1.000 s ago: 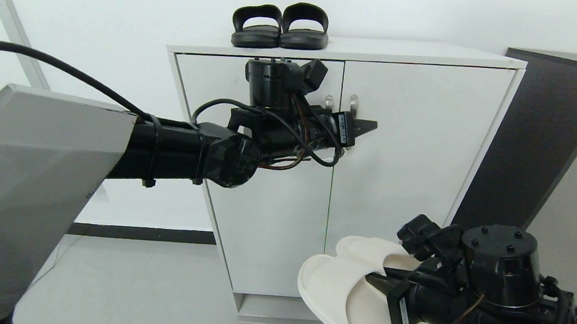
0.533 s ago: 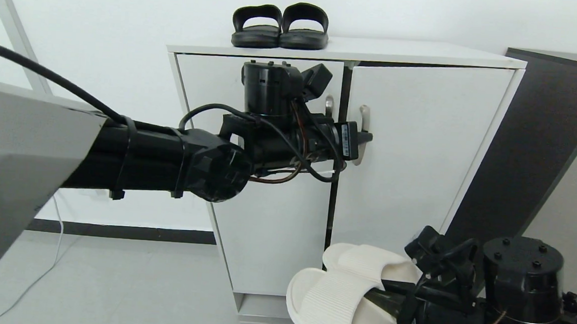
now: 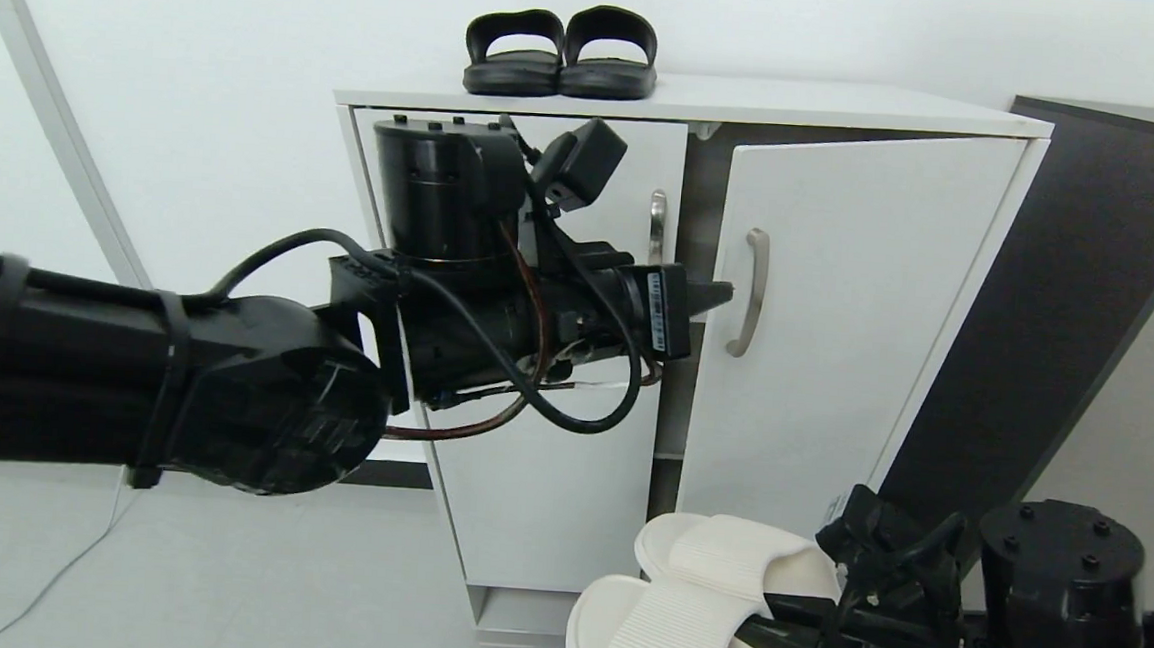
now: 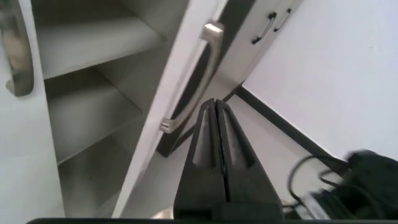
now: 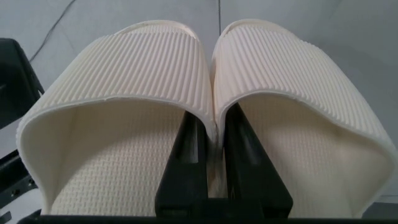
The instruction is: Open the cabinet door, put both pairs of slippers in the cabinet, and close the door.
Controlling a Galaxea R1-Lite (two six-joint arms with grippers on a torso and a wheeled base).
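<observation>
Hanging ajar, the white cabinet door (image 3: 838, 310) bears a metal handle (image 3: 758, 290).

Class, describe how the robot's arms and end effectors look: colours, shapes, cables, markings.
Both arms are black. The left arm has rounded joints, a screw-topped cylinder, black and reddish-brown cables and a white label. The left end effector has two flat, tapering black fingers. The right arm has a similar cylinder; the right end effector is black too.
</observation>
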